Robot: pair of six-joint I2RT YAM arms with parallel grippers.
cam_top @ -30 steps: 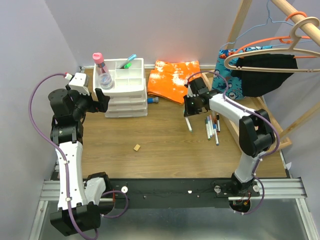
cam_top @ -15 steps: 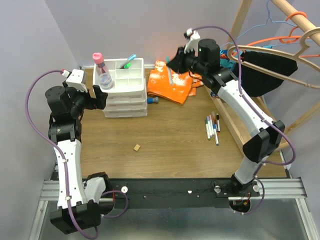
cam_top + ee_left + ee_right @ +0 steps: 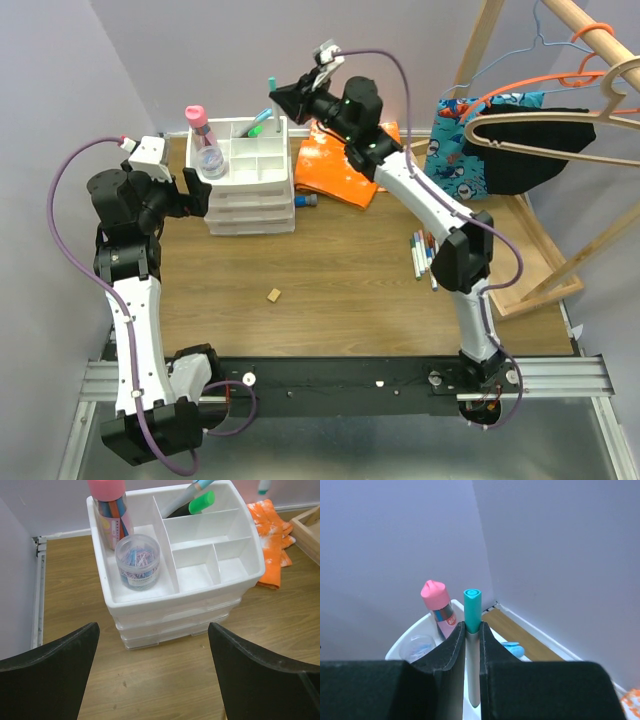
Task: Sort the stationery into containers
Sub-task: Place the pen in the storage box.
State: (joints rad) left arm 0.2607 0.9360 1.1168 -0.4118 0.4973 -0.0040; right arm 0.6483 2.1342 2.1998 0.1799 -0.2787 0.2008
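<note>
The right claw (image 3: 282, 96) had swung from the orange cloth (image 3: 335, 165) to over the drawer unit (image 3: 250, 195), pinching a teal-capped pen (image 3: 472, 605) seemingly for dropping in; left claw (image 3: 203, 195) gaped empty.

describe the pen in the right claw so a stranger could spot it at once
Find the white drawer unit at the table's back left. Above its back right corner the right claw pinches a slim pen upright. Teal cap up, unlike the green marker and blue-capped pen leaning below.
</note>
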